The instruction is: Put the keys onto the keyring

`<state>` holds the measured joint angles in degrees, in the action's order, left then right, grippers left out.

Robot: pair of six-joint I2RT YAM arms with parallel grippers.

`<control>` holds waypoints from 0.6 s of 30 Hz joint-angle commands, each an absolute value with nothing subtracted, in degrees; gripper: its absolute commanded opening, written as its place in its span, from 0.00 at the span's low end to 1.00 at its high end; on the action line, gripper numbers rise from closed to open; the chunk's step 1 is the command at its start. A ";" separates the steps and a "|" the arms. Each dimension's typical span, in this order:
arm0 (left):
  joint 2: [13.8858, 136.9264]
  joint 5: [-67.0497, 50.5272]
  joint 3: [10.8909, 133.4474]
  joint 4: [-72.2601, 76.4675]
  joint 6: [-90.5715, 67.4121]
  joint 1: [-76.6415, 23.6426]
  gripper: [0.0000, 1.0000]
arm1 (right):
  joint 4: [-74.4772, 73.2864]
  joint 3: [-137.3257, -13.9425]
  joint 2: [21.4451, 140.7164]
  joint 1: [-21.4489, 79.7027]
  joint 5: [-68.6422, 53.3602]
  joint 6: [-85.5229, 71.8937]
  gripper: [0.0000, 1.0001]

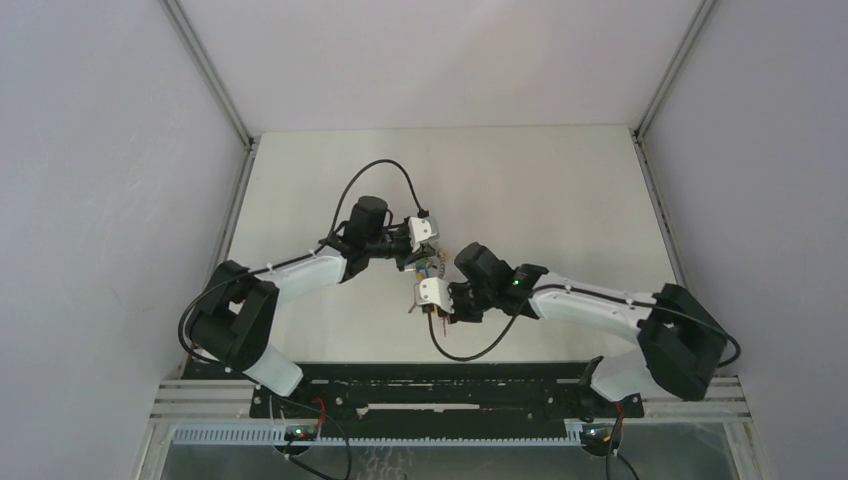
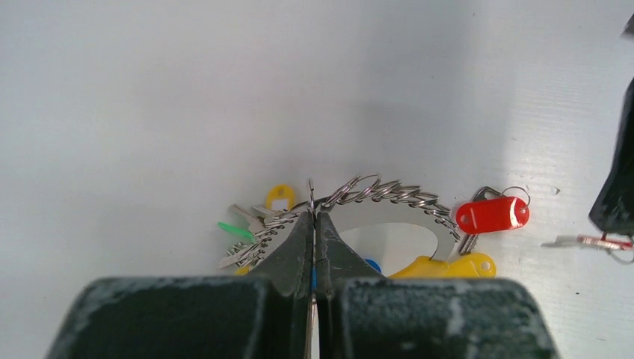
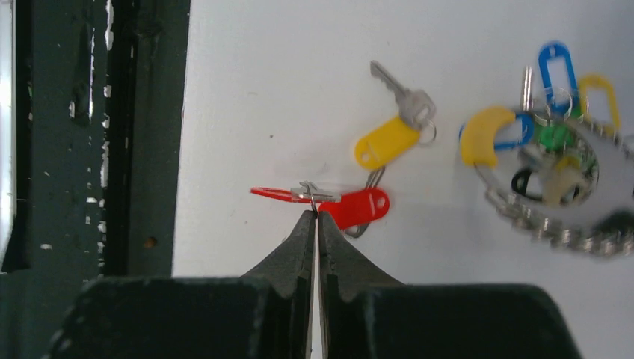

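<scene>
From above, your wrists hide most of the keyring [image 2: 389, 194]. Your left gripper [image 2: 312, 217] pinches its wire. Your right gripper [image 3: 314, 217] pinches a red key [image 3: 275, 194] beside the keyring. A second red key [image 3: 364, 207] and a yellow key [image 3: 387, 142] lie between.

Right hand [image 3: 315, 215] pinched shut on split ring of edge-on red-tagged key [image 3: 273, 194]. Second red-tagged key [image 3: 362, 207] and yellow-tagged key [image 3: 389, 140] flat on desk [image 3: 262, 90]; keyring [image 3: 553, 172] far right, partly blurred.
</scene>
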<state>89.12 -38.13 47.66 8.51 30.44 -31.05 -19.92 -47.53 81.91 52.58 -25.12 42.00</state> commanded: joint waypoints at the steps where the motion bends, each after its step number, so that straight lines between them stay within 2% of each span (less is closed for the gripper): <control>1: 86.24 -39.48 47.75 9.58 30.27 -30.86 0.00 | -15.03 -44.26 74.52 53.76 -14.61 20.90 0.00; 12: 86.05 -39.64 47.74 9.58 30.18 -30.80 0.00 | -29.78 -41.10 66.08 55.79 7.31 -16.11 0.00; 18: 85.85 -39.86 47.72 9.48 29.99 -30.82 0.00 | -36.61 -41.33 63.55 54.52 12.02 -25.79 0.00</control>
<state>88.40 -38.15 47.66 8.25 30.48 -31.05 -31.64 -41.23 65.54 55.27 6.02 -14.61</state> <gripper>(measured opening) 0.006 0.002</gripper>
